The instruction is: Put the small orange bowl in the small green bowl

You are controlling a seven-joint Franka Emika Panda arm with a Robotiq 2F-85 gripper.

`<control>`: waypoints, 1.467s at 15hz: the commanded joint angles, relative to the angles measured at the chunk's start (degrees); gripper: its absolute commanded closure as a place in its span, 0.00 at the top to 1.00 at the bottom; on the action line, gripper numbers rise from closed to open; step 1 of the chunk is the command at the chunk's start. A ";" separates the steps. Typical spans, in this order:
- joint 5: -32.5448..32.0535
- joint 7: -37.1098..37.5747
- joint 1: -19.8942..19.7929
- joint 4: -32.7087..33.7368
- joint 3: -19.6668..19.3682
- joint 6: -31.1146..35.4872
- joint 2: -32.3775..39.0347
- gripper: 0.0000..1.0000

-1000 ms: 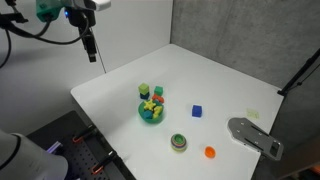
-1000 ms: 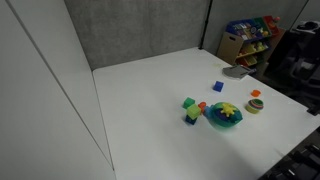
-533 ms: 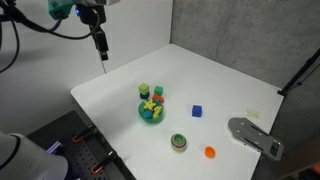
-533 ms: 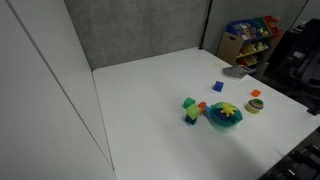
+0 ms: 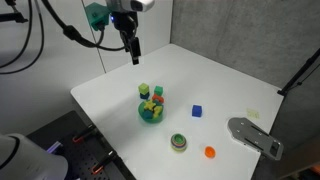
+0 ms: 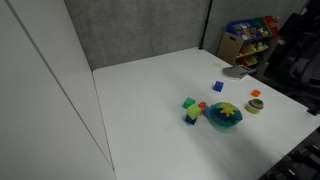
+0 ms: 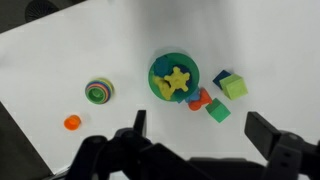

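Gripper (image 5: 135, 53), jaws apart, now further over the worktop (image 5: 205, 80) than before; small orange bowl (image 7: 71, 122) lies apart at 7 o'clock from small green bowl (image 7: 98, 92), wrist view.

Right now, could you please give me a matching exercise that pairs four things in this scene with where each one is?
Things:
1. small orange bowl
2. small green bowl
3. blue cube
4. gripper

Places:
A. in the air above the table, open and holding nothing
B. between the teal bowl and the small orange bowl
C. alone on the table, farther from its edge than both small bowls
D. close to the table's edge, beside the small green bowl, not in it

Pairs: 1-D, 2-B, 3-C, 4-A.
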 commanded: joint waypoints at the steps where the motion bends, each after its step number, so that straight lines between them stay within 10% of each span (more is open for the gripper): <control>1: -2.01 -3.17 -2.02 4.42 -3.19 3.02 7.20 1.00; 9: -4.77 -5.69 -5.73 10.99 -9.63 13.96 22.69 1.00; 22: -2.64 -8.61 -7.13 21.16 -13.08 12.84 36.75 1.00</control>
